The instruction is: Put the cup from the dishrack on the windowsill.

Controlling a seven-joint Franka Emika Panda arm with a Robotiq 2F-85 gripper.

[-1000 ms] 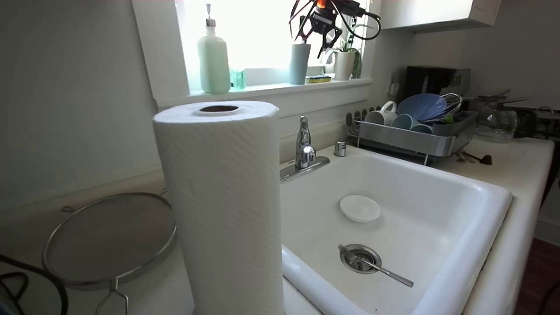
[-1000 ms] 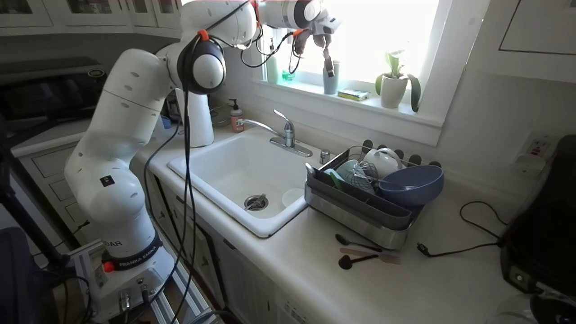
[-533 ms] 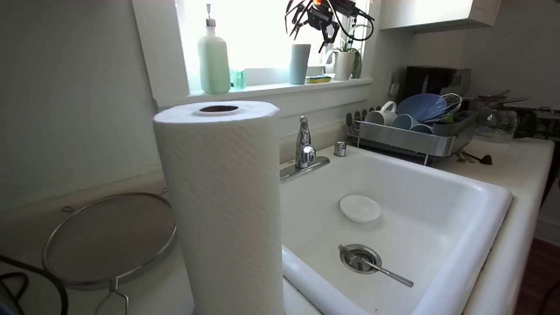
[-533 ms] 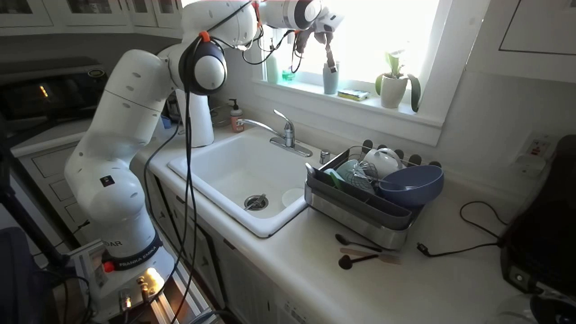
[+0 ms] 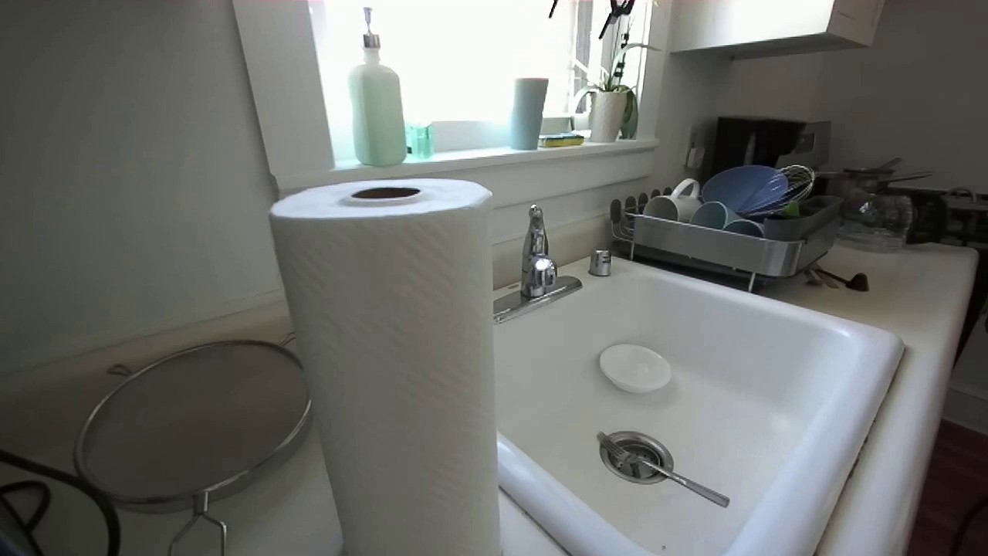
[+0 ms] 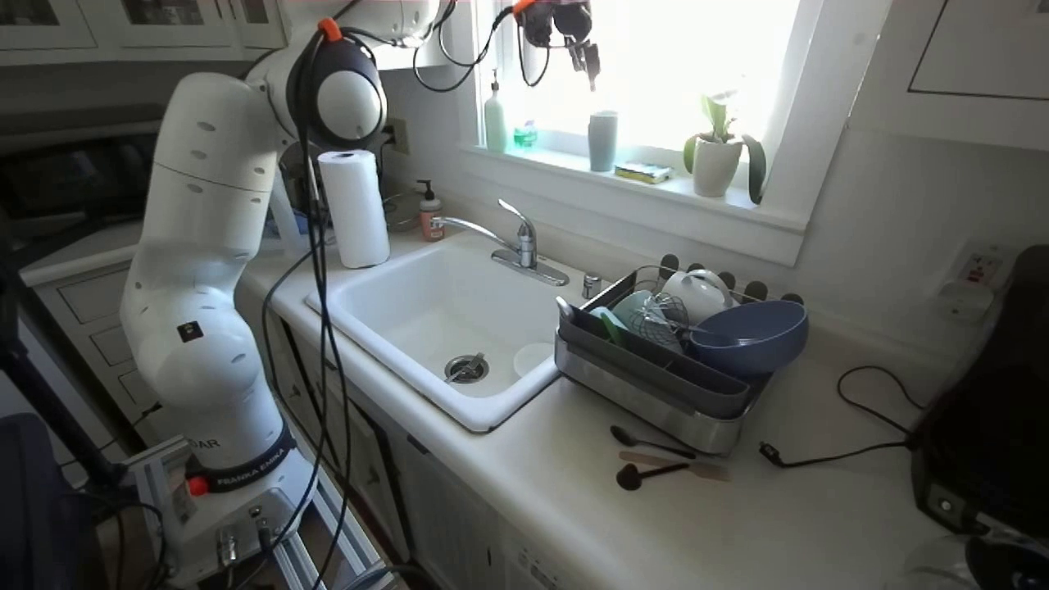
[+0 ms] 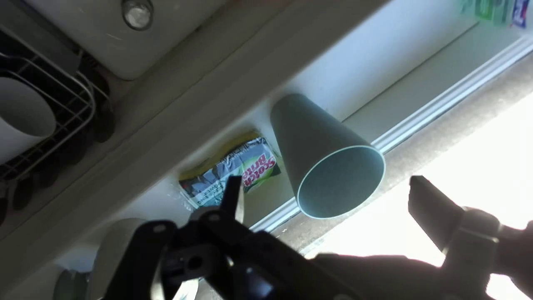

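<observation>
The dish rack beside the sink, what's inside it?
The dish rack holds, among other things, a white mug, pale blue cups, a blue bowl and a wire whisk. What lies beneath the bowl is hidden.

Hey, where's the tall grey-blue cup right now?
In both exterior views, the cup stands upright on the windowsill, immediately left of the packaged sponge.

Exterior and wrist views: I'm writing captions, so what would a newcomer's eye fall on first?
A white robot arm towers at the left in an exterior view. A paper towel roll looms up front in an exterior view. The blue-grey cup stands upright on the windowsill, the open gripper higher up.
</observation>
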